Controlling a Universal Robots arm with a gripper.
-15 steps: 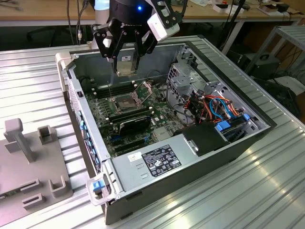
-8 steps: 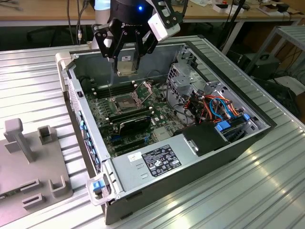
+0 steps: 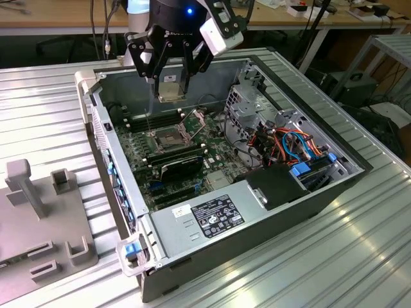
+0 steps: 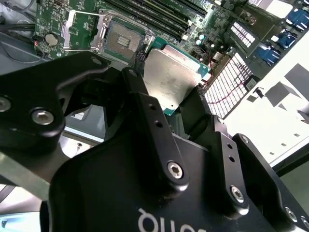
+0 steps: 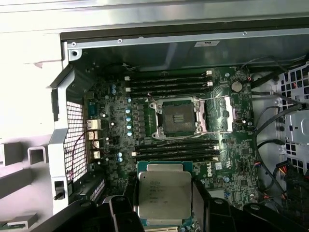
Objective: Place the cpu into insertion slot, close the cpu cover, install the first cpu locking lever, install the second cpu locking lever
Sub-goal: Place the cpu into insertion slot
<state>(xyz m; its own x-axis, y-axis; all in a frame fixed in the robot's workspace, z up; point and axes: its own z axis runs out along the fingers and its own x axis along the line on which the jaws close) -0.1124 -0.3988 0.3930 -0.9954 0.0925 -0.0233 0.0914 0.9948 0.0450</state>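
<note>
- Lying open well below the gripper (image 3: 171, 82), the computer case (image 3: 192, 253) has its side panel off, which gives the arm a straight path down to the board.
- The green motherboard (image 5: 241, 159) lines the case floor under the gripper, flat and face up, so the socket can be reached from above.
- The gripper hangs above the board with its black fingers (image 4: 145, 111) clamped on opposite edges of the cpu. Gripping by the edges leaves the underside free, I judge, so the chip can land flat.
- The cpu (image 5: 164, 195) is carried level between the fingers, silver top toward the wrist. It is clear of the board and not yet seated.
- The cpu cover (image 5: 217, 113) is swung open to one side of the socket, beyond the held chip. There its window frame does not block the way in.
- The insertion slot (image 5: 177, 117) lies below the gripper and off to one side of the chip. Its dark pin field is bare, with nothing in it.
</note>
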